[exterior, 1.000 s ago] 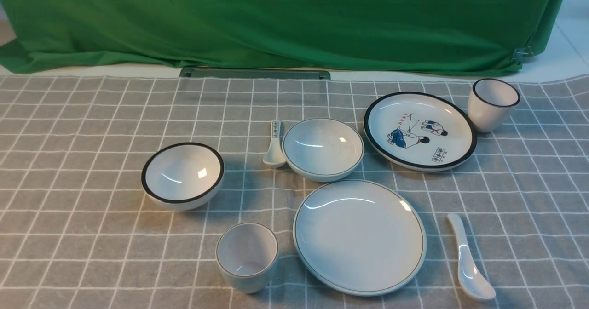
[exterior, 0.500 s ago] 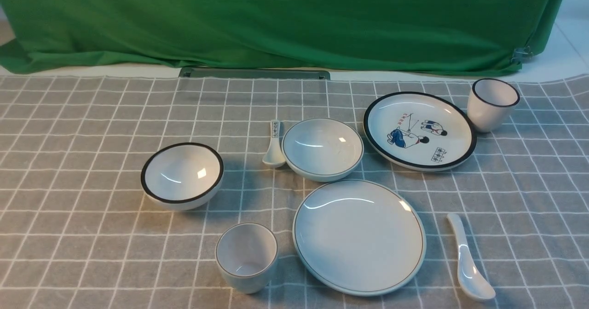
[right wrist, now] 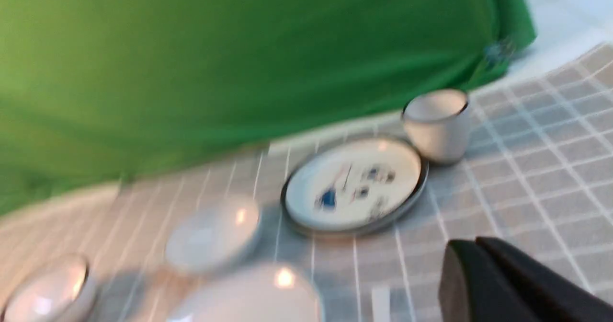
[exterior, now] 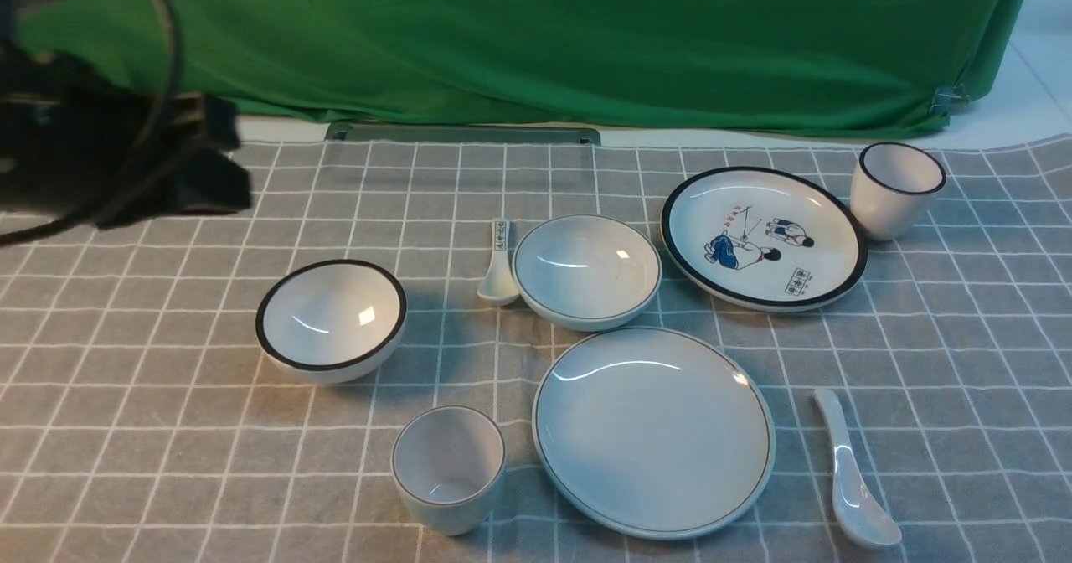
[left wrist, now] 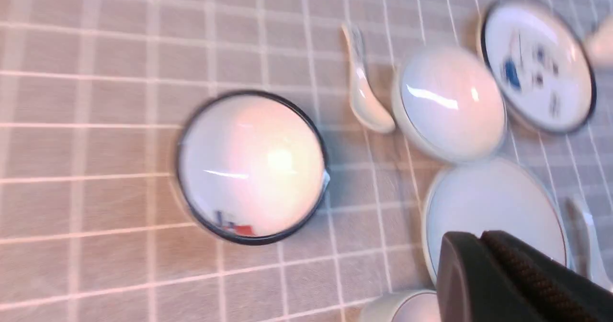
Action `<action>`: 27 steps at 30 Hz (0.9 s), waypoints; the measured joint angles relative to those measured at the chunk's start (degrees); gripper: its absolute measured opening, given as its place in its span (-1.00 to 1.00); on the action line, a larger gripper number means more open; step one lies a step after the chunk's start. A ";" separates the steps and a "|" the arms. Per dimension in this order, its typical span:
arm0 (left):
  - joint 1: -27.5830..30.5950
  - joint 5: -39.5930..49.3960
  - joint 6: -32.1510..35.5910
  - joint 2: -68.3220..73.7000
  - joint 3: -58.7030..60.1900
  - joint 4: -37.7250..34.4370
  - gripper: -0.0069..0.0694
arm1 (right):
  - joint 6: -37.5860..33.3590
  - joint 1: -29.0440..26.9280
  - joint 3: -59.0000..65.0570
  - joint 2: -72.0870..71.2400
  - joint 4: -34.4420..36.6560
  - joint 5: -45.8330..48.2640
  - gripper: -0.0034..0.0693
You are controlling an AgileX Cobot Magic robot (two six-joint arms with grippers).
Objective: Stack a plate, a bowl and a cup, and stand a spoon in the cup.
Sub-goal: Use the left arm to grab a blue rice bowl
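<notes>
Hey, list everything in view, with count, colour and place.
plate: one, grey-white, front centre
bowl: one, grey-white, behind plate
cup: one, grey-white, left of plate
spoon: one, white, right of plate
black-rimmed bowl: one, white, left
cartoon plate: one, black-rimmed, back right
black-rimmed cup: one, white, far right
marked spoon: one, white, beside bowl
tablecloth: one, grey check, underneath
backdrop: one, green, behind
left hand: one, black, shut, above left side
right hand: one, black, shut, wrist view only
</notes>
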 joint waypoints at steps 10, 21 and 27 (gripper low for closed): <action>-16.01 10.00 -9.16 27.95 -26.71 14.91 -0.82 | -11.14 6.84 -15.19 21.92 -0.11 23.00 -0.84; -21.66 15.85 -12.17 52.56 -52.57 23.35 -0.56 | -13.00 6.96 -15.30 24.68 -0.11 22.83 -0.84; -21.92 14.00 -16.89 58.00 -54.88 26.65 0.10 | -13.51 7.05 -15.56 24.68 -0.11 21.53 -0.84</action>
